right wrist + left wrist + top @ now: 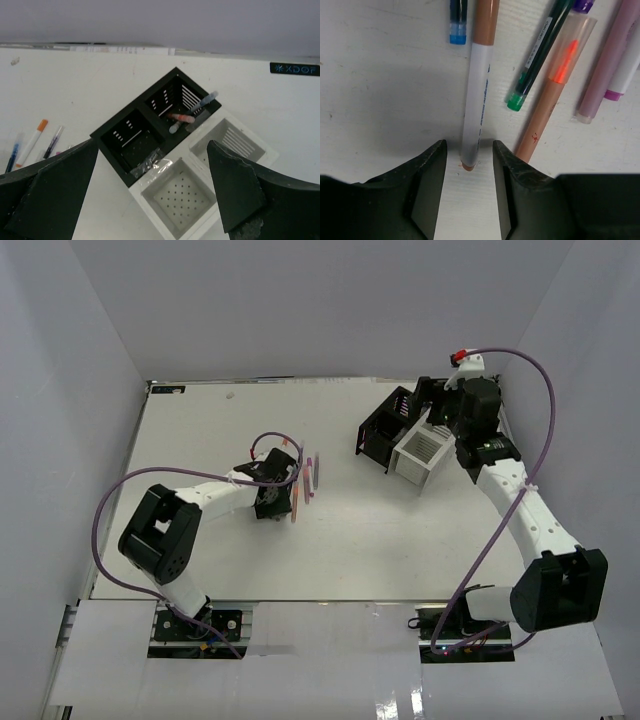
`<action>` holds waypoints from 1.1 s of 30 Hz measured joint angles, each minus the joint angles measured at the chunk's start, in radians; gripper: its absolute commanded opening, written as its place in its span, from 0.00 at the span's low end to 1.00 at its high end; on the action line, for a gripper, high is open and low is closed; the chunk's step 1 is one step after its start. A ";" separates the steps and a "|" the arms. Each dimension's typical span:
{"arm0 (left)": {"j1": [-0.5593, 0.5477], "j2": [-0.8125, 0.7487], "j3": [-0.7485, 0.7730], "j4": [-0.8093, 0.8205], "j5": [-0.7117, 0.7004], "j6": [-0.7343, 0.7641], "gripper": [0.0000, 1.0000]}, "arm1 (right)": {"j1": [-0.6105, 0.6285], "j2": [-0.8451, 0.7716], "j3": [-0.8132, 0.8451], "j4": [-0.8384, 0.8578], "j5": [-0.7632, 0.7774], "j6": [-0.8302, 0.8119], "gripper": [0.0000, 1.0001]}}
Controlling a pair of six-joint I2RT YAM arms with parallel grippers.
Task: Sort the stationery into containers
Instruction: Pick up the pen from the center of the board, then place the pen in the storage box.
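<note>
The white-barrelled plastic pen with an orange-brown cap (476, 100) is lying flat on the white table (380, 75), at the centre of the top view among the loose pens. In the left wrist view its long axis is running almost straight up the frame and leaning slightly toward the upper right. The capped end is pointing to the top edge and the small brownish tail is sitting at bottom centre.

The left gripper (468, 185) is straddling only that tail. Its 2 black fingers (427, 175) are standing narrow, with a sliver of table showing on each side of the barrel, so they are not yet touching it.

A hold this close to the tip is likely to let the pen swing, so sliding further up the barrel before pinching looks wiser. The finger at lower right is also crowding the orange marker with a clear cap (555, 85), which should stay undisturbed.

At upper right of the top view, the right gripper (152, 145) is hanging wide and empty above the black slotted box (130, 140) and the white slotted box (200, 185).
</note>
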 measured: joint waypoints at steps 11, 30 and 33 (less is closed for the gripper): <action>0.003 0.026 0.024 0.016 0.007 0.037 0.12 | -0.002 -0.123 -0.144 -0.091 -0.075 0.001 0.96; 0.001 -0.337 -0.065 0.196 0.216 0.434 0.04 | 0.200 0.026 -0.015 -0.172 -0.392 0.089 0.97; -0.007 -0.395 -0.088 0.274 0.318 0.550 0.05 | 0.272 0.089 0.041 -0.175 -0.440 0.128 0.96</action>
